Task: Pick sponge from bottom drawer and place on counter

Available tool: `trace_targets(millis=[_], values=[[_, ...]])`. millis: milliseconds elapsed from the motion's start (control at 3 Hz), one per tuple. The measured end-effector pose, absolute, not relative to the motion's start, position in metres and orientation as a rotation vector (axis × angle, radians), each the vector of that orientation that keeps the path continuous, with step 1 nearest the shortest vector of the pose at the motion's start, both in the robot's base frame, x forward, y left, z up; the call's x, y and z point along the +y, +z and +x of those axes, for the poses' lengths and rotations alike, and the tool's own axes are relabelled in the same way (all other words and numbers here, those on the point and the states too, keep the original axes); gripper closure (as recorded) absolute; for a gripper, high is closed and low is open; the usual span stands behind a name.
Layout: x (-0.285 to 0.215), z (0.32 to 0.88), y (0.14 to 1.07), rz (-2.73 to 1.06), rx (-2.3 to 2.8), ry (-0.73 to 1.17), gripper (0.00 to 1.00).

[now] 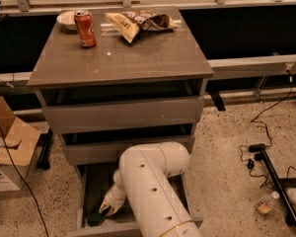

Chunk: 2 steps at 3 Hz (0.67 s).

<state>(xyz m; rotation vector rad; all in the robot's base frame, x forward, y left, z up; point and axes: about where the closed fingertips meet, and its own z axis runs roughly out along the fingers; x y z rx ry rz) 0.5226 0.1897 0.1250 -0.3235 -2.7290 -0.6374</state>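
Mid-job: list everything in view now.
counter: one, grey-brown, cabinet top
soda can: one, orange-red, counter back left
bowl: one, white, counter back-left corner
snack bag: one, tan-brown, counter back middle
bottom drawer: one, grey, pulled open
sponge: one, dark, drawer floor, front left
cardboard box: one, brown, floor left
bottle: one, clear, floor right
arm: one, white, down in the drawer
pincer: one, pale, low in the drawer by the sponge

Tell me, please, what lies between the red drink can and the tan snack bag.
Only bare glossy grey-brown counter, as the camera view shows; the pincer is down in the grey bottom drawer.
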Motion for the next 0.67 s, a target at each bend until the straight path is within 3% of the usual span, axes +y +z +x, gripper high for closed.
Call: trace_targets(millis=[667], values=[[0.151, 0.521, 0.199, -0.289, -2.733, -0.964, 1.00]])
